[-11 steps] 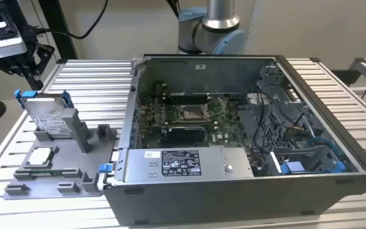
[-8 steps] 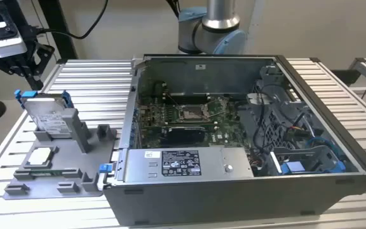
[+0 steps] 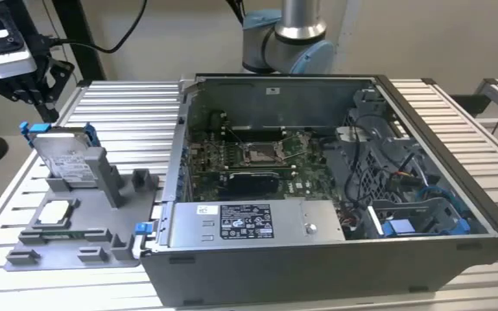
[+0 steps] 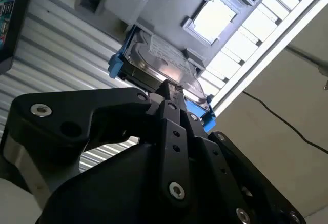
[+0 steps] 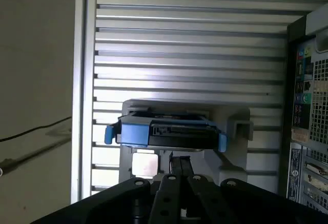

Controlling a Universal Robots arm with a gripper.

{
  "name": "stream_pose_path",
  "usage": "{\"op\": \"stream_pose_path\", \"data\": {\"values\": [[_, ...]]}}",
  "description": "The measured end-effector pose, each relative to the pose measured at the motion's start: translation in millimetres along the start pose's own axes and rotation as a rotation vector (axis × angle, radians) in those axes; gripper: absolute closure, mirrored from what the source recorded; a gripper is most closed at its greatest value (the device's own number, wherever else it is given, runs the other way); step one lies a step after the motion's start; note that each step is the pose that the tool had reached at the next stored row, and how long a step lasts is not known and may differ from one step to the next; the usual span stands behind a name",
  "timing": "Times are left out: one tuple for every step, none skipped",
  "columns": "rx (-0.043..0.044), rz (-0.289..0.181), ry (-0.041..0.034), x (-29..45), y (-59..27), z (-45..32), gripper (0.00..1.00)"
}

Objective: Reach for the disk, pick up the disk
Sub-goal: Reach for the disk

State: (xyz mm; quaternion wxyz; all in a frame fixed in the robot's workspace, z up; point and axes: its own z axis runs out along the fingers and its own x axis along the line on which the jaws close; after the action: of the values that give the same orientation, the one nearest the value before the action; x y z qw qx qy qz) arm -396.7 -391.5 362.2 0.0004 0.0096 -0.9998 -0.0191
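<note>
The disk (image 3: 65, 155) stands on edge in a grey holder at the exterior view's left, a silver drive with a white label in a blue bracket. My gripper (image 3: 29, 91) hangs above it and a little further to the exterior view's left, apart from it. Both wrist views show the disk (image 4: 159, 62) (image 5: 164, 131) just beyond the fingertips. The gripper (image 4: 167, 86) (image 5: 179, 160) is shut, its black fingers pressed together with nothing between them.
The grey fixture plate (image 3: 76, 243) carries a small white-topped chip (image 3: 54, 210) near the disk. An open computer case (image 3: 336, 259) stands to the exterior view's right, a blue bracket (image 3: 401, 227) inside it. Everything rests on a slatted metal table (image 3: 128, 110).
</note>
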Motion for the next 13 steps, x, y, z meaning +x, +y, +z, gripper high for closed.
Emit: {"op": "stream_pose_path", "data": {"values": [[0.0, 0.0, 0.0, 0.0, 0.0, 0.0, 1.0], [0.0, 0.0, 0.0, 0.0, 0.0, 0.0, 1.0], [0.0, -0.001, 0.0001, 0.0, 0.4, 0.0, 1.0], [0.0, -0.001, 0.0, 0.0, 1.3, 0.0, 1.0], [0.0, -0.001, 0.0001, 0.0, 2.6, 0.1, 1.0], [0.0, -0.002, 0.0001, 0.1, 4.6, 0.2, 1.0], [0.0, -0.002, 0.0001, 1.0, 6.7, 0.2, 1.0], [0.0, -0.002, 0.0, 3.2, 8.3, 0.4, 1.0], [0.0, -0.002, -0.0002, 5.7, 9.7, 0.6, 1.0], [0.0, -0.002, -0.0003, 8.7, 11.0, 0.7, 1.0], [0.0, -0.002, -0.0005, 12.0, 12.0, 0.9, 1.0], [-0.0001, -0.002, -0.0009, 15.7, 12.8, 1.2, 1.0], [0.0, -0.002, -0.0011, 19.2, 13.6, 1.3, 1.0]]}}
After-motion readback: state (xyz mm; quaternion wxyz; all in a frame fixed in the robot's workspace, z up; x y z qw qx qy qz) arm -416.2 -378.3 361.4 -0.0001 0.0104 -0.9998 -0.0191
